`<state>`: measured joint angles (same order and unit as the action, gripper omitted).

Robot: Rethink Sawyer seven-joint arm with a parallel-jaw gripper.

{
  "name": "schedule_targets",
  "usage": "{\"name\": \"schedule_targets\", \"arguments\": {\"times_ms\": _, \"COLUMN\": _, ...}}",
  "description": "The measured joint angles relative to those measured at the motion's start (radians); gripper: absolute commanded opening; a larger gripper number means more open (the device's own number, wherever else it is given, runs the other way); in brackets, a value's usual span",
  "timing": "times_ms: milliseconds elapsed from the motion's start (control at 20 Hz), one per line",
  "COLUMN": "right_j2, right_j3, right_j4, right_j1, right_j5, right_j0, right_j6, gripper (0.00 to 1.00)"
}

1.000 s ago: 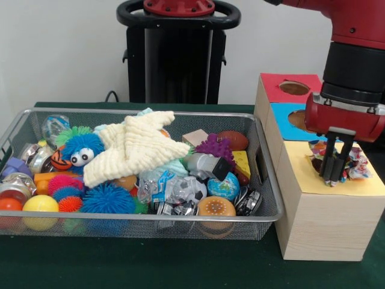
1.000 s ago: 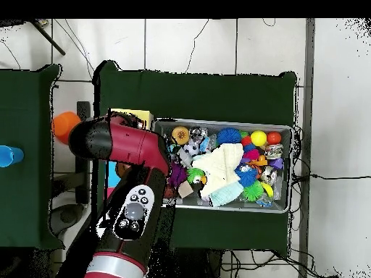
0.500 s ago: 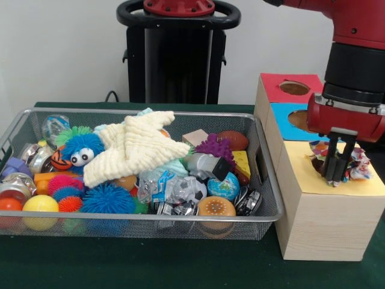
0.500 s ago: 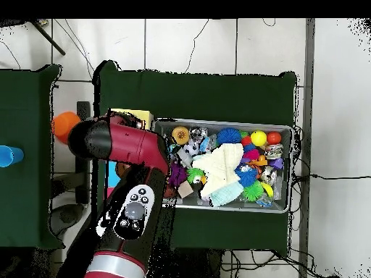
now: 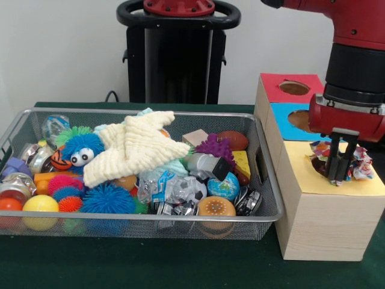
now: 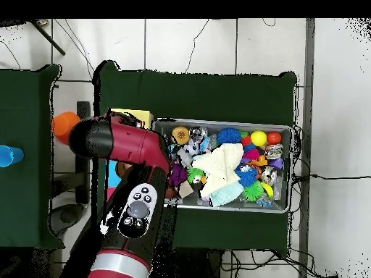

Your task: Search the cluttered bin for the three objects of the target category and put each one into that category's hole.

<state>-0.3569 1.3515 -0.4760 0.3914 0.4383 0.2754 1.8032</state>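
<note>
Crumpled wrapper (image 5: 356,162) sits in the hole of the yellow panel (image 5: 337,180), gripper (image 5: 337,176) at it.
The arm (image 5: 355,60) comes straight down over the wooden box (image 5: 319,223), its dark fingers (image 5: 332,167) close together and vertical, tips beside the wrapper; whether they pinch it I cannot tell. Blue and red panels lie behind. The wire bin (image 5: 120,224) of toys stands just beside the box.

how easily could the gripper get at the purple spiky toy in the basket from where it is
Probably yes. The purple spiky toy lies on top of the pile, with nothing over it. The gripper is over the box's yellow panel, above the basket rim, so it could cross over and come down.
</note>
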Motion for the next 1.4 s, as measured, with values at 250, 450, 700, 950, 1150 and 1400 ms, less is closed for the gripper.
{"name": "schedule_targets", "arguments": {"times_ms": 250, "right_j2": 0.013, "right_j3": 0.008, "right_j4": 0.001, "right_j1": 0.007, "right_j5": 0.000, "right_j0": -0.009, "right_j6": 0.000, "gripper": 0.00}}
{"name": "schedule_targets", "arguments": {"times_ms": 450, "right_j2": 0.027, "right_j3": 0.023, "right_j4": 0.003, "right_j1": 0.018, "right_j5": 0.000, "right_j0": -0.018, "right_j6": 0.000, "gripper": 0.00}}
{"name": "schedule_targets", "arguments": {"times_ms": 700, "right_j2": 0.043, "right_j3": 0.038, "right_j4": 0.004, "right_j1": 0.026, "right_j5": 0.000, "right_j0": -0.030, "right_j6": 0.000, "gripper": 0.00}}
{"name": "schedule_targets", "arguments": {"times_ms": 950, "right_j2": 0.056, "right_j3": 0.047, "right_j4": 0.004, "right_j1": 0.029, "right_j5": 0.005, "right_j0": -0.040, "right_j6": 0.000, "gripper": 0.00}}
{"name": "schedule_targets", "arguments": {"times_ms": 1150, "right_j2": 0.061, "right_j3": 0.054, "right_j4": 0.005, "right_j1": 0.028, "right_j5": 0.007, "right_j0": -0.042, "right_j6": 0.000, "gripper": 0.00}}
{"name": "schedule_targets", "arguments": {"times_ms": 1400, "right_j2": 0.063, "right_j3": 0.075, "right_j4": 0.018, "right_j1": 0.020, "right_j5": 0.006, "right_j0": -0.045, "right_j6": 0.000, "gripper": 0.00}}
